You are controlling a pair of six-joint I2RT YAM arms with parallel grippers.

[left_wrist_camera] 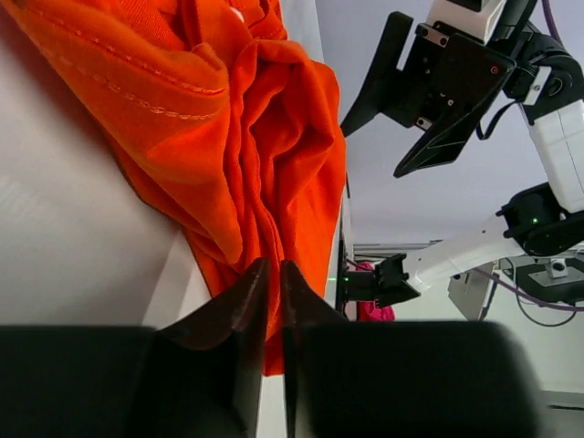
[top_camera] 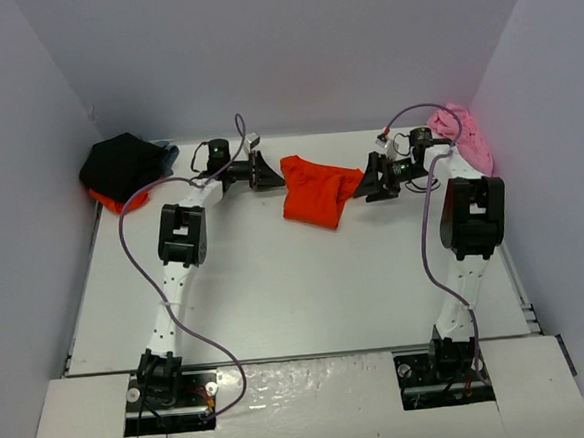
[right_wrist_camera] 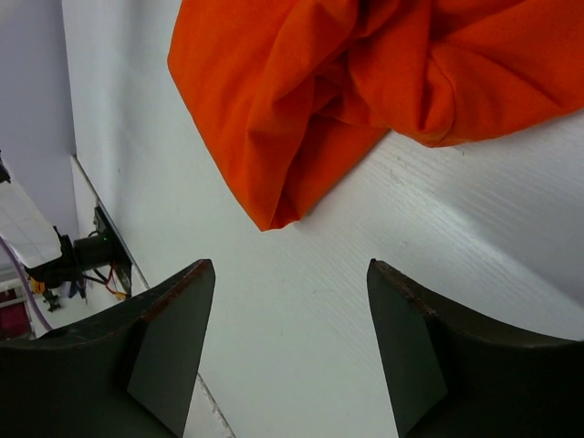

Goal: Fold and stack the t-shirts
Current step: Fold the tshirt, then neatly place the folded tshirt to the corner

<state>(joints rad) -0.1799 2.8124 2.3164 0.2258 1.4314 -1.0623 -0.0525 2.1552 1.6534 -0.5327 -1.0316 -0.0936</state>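
A crumpled orange-red t-shirt (top_camera: 315, 189) lies at the back middle of the white table (top_camera: 297, 289). My left gripper (top_camera: 269, 170) is at its left edge, and the left wrist view shows the jaws (left_wrist_camera: 272, 266) shut on a fold of the orange cloth (left_wrist_camera: 246, 119). My right gripper (top_camera: 367, 179) is just right of the shirt, open and empty (right_wrist_camera: 290, 274), with the shirt's corner (right_wrist_camera: 365, 82) a little ahead of it. A black t-shirt (top_camera: 123, 163) lies on a second orange-red one (top_camera: 118, 202) in the back left corner. A pink t-shirt (top_camera: 461, 132) is bunched at the back right.
Grey walls enclose the table on the left, back and right. Purple cables (top_camera: 429, 239) trail along both arms. The arm bases stand at the near edge.
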